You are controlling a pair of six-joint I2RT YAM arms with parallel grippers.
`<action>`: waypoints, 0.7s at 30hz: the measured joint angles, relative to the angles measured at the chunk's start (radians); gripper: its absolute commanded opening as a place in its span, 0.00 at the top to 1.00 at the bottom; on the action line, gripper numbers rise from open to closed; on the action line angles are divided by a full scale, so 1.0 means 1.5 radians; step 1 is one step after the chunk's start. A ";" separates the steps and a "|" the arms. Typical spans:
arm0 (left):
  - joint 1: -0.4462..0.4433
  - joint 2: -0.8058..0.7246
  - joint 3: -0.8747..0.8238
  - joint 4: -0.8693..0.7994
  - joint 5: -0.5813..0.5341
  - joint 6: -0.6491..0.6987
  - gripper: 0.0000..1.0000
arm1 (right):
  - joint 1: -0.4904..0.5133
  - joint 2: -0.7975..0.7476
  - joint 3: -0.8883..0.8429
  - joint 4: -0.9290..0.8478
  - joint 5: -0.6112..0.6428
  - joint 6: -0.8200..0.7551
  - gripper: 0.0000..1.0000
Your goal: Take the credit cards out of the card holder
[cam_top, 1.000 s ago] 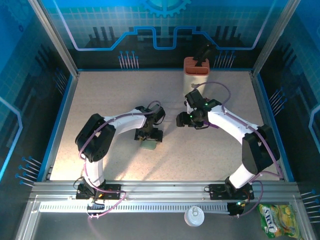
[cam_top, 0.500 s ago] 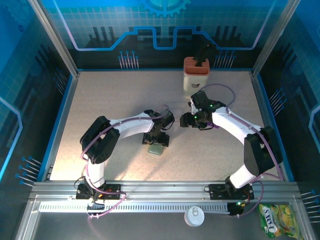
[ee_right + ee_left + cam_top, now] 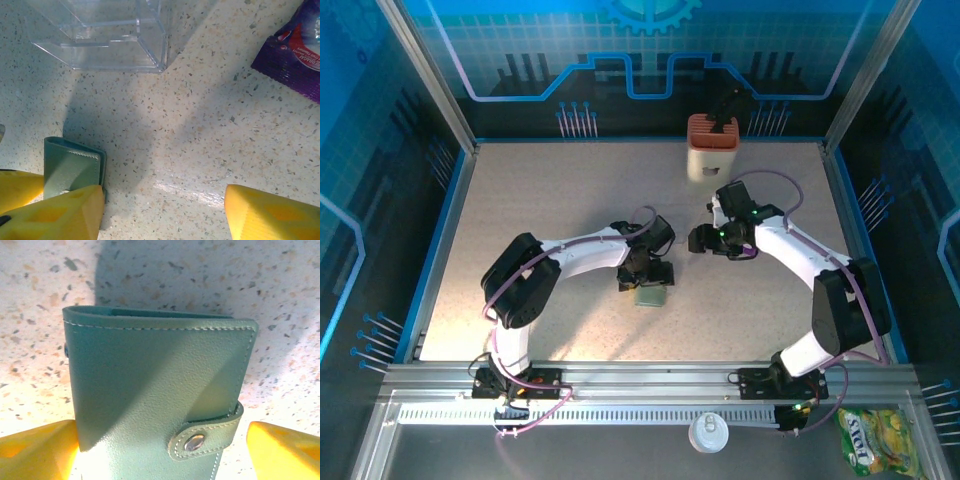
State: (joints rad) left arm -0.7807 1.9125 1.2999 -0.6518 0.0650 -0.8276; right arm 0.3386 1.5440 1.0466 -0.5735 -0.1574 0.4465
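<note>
Card holder (image 3: pixel 150 385), snapped shut, lies between the parted jaws of the left gripper (image 3: pixel 160 432), while the right gripper (image 3: pixel 164 195) hovers beside it, jaws parted, empty.

No wording can be read in full anywhere. The purple snack packet (image 3: pixel 292 47) at the upper right of the right wrist view carries a line of small white capitals near its edge, but they are slanted, blurred and cut by the frame, so the letters cannot be made out. In the top view, the yellow-green packet (image 3: pixel 873 440) lying at the near right corner bears a white, slanted word across it, too small to tell letter by letter.
</note>
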 measured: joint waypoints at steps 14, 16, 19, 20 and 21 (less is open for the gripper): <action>0.011 -0.050 -0.063 0.063 0.036 -0.011 0.13 | 0.020 -0.020 -0.014 -0.002 -0.018 0.019 0.37; 0.025 -0.074 -0.086 0.091 0.042 -0.012 0.18 | 0.038 -0.020 -0.014 -0.004 -0.014 0.023 0.38; 0.049 -0.114 -0.125 0.127 0.043 -0.012 0.32 | 0.075 -0.020 -0.014 -0.014 -0.002 0.031 0.38; 0.057 -0.127 -0.136 0.137 0.042 -0.009 0.37 | 0.089 -0.020 -0.013 -0.018 0.004 0.036 0.38; 0.063 -0.139 -0.145 0.145 0.041 -0.006 0.40 | 0.099 -0.020 -0.012 -0.021 0.008 0.039 0.39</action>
State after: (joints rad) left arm -0.6868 1.7042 1.0828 -0.4339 0.1272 -0.8368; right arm 0.4873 1.5139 1.0286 -0.6044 -0.1459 0.5056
